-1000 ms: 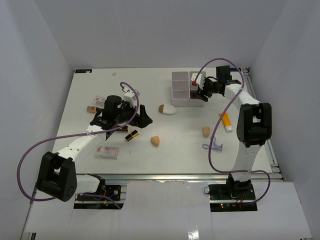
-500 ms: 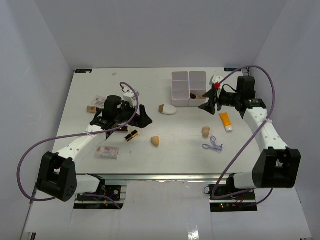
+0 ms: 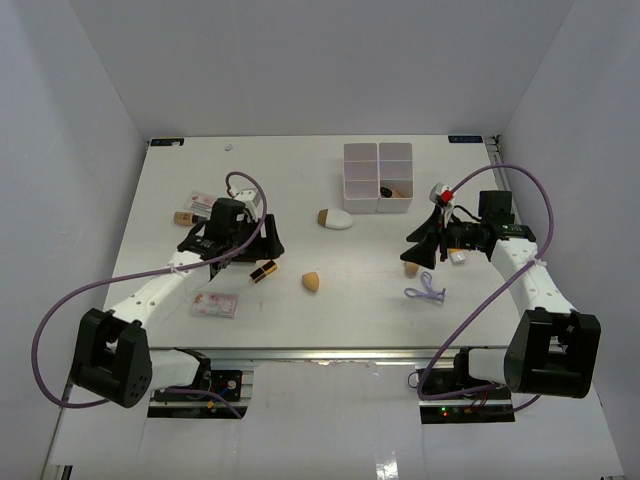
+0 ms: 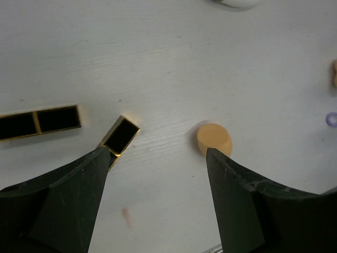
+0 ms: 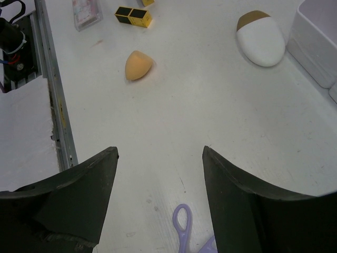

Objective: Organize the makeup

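Note:
The makeup lies spread over the white table. A black-and-gold lipstick tube [image 3: 263, 271] [image 4: 120, 136] lies just ahead of my left gripper [image 3: 258, 247] [image 4: 158, 153], which is open and empty above the table. A tan sponge [image 3: 311, 283] [image 4: 214, 139] sits by its right fingertip. My right gripper [image 3: 418, 250] [image 5: 159, 150] hangs open and empty over bare table, with the purple loop [image 3: 427, 292] [image 5: 181, 226] just under it. A second tan sponge [image 3: 411, 265] is partly hidden by it. The white oval piece with a brown tip [image 3: 335, 218] [image 5: 260, 37] lies mid-table. The right arm mostly hides the orange-white bottle [image 3: 456, 256].
A white multi-compartment box [image 3: 378, 178] [image 5: 318, 42] stands at the back with small items in one near compartment. A pink flat packet [image 3: 214, 304] [image 5: 86, 13] lies near the front left. More small items [image 3: 190, 212] sit behind the left arm. Another black-and-gold piece [image 4: 37, 121] lies left of the lipstick.
My right arm has swung away from the box toward the near side, now over the sponge and purple loop. My left gripper has shifted slightly nearer, over the lipstick, its jaws a little narrower.

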`<state>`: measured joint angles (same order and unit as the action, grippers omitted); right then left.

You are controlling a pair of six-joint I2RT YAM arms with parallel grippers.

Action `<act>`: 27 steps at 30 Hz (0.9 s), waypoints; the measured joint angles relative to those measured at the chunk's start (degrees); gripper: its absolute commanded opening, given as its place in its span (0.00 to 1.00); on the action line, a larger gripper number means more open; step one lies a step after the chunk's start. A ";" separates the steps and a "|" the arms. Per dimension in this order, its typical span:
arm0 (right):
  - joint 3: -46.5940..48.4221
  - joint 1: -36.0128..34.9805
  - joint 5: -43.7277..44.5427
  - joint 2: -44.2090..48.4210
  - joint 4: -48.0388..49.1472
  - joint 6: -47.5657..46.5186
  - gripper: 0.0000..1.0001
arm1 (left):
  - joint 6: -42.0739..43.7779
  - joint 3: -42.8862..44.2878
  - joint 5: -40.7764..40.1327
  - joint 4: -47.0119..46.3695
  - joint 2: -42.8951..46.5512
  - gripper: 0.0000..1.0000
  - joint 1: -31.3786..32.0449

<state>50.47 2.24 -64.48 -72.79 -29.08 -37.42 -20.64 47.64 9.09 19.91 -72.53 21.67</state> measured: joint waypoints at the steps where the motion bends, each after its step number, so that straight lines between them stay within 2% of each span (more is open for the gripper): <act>1: 0.01 0.00 0.01 0.00 -0.45 -0.20 0.73 | -0.22 0.00 -2.30 1.26 0.48 0.89 -0.15; 4: 0.01 -0.02 -0.01 0.00 -1.85 -0.73 0.74 | -1.37 0.45 -7.19 3.54 1.26 0.89 -1.89; 6: 0.03 0.00 -0.05 0.00 -2.58 -1.12 0.74 | -3.08 1.59 -7.88 4.29 0.57 0.90 -5.37; 11: 0.03 0.00 -0.28 0.49 -3.32 -2.01 0.76 | -12.23 7.43 -11.67 5.01 -6.47 0.89 -19.37; 14: 0.03 0.09 -0.48 1.14 -3.77 -2.18 0.76 | -19.66 10.60 -15.26 5.81 -11.16 0.86 -24.31; 21: 0.03 0.38 -1.39 1.42 -4.17 -3.17 0.77 | -34.65 17.63 -18.91 9.21 -19.66 0.83 -29.29; 27: 0.03 0.67 -1.92 1.25 -5.10 -4.35 0.77 | -40.32 25.65 -18.77 10.37 -29.97 0.82 -32.70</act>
<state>50.50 2.91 -66.40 -71.55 -34.18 -41.77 -60.96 73.29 -9.68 30.28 -102.51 -11.03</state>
